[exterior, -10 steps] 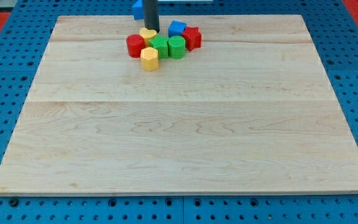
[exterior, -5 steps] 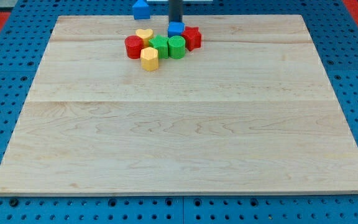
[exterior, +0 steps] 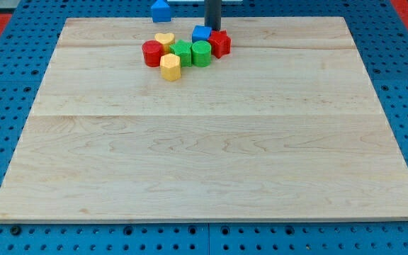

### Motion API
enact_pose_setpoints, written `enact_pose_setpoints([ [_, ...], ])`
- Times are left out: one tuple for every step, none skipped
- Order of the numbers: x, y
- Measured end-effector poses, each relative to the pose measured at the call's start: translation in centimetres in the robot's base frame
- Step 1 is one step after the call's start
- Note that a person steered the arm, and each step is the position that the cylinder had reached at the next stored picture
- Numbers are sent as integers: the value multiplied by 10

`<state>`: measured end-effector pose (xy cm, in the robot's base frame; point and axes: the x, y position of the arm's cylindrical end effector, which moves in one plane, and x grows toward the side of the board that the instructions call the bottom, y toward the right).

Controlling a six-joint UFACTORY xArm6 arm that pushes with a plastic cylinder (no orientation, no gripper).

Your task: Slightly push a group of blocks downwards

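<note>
Just below our tip [exterior: 212,30], toward the view's bottom, sits the cluster: blue block [exterior: 201,33] and red block [exterior: 219,43] nearly touching it. We carry no claw, only the bare rod.

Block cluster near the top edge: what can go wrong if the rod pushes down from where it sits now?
1. My tip sits at the cluster's upper right, between the blue block and the red block. A push from here may wedge them apart rather than shift the group.
2. The red cylinder, yellow heart and yellow block lie on the far left and could be left behind.
3. The two green blocks might rotate and scatter.
</note>
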<state>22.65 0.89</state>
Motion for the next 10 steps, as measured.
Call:
enact_pose_setpoints([
  [10, -9],
  [12, -8],
  [-11, 13],
  [-24, 26],
  [-29, 28],
  [-29, 27],
  [-29, 22],
  [-29, 19],
  [-29, 13],
  [-29, 6],
])
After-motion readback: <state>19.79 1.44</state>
